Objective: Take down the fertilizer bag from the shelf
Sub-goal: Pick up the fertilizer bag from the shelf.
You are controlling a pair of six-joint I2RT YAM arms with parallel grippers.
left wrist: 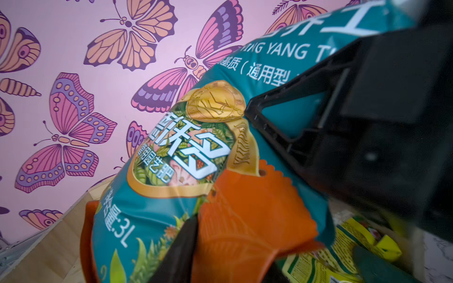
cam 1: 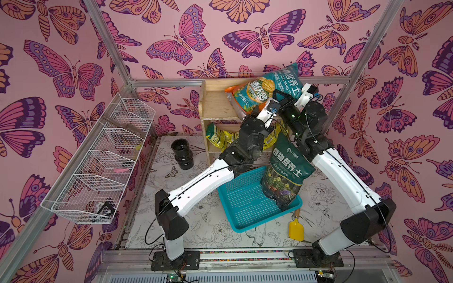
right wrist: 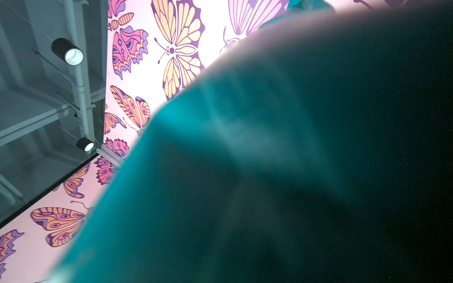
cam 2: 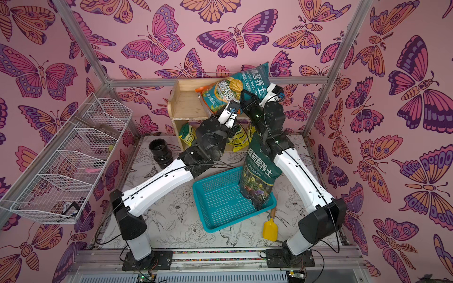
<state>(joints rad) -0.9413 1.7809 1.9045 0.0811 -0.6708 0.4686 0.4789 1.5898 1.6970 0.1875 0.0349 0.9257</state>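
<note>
In both top views the pale wooden shelf stands against the back wall. The fertilizer bag, teal with orange ends, lies tilted on its top tier with its upper part sticking up past the shelf's back board. Both arms are up there. The left gripper noses in under the fertilizer bag's lower orange end, tips hidden from above. The right gripper sits on the bag's upper part. Yellow bags crowd the lower tier, and out in front a dark green soil bag stands propped in the blue basket. Over to the left wrist camera, where the fertilizer bag fills the middle of the picture. The left gripper's fingers are spread, with the crumpled orange end flap lying in the gap between them. Just beside it, one black finger of the right gripper lies flat on teal plastic next to the gold medal print. Its partner is hidden, so whether that claw is pinching cannot be told. The right wrist camera offers only blurred teal bag plastic pressed close to the lens, with butterfly wallpaper behind.
</note>
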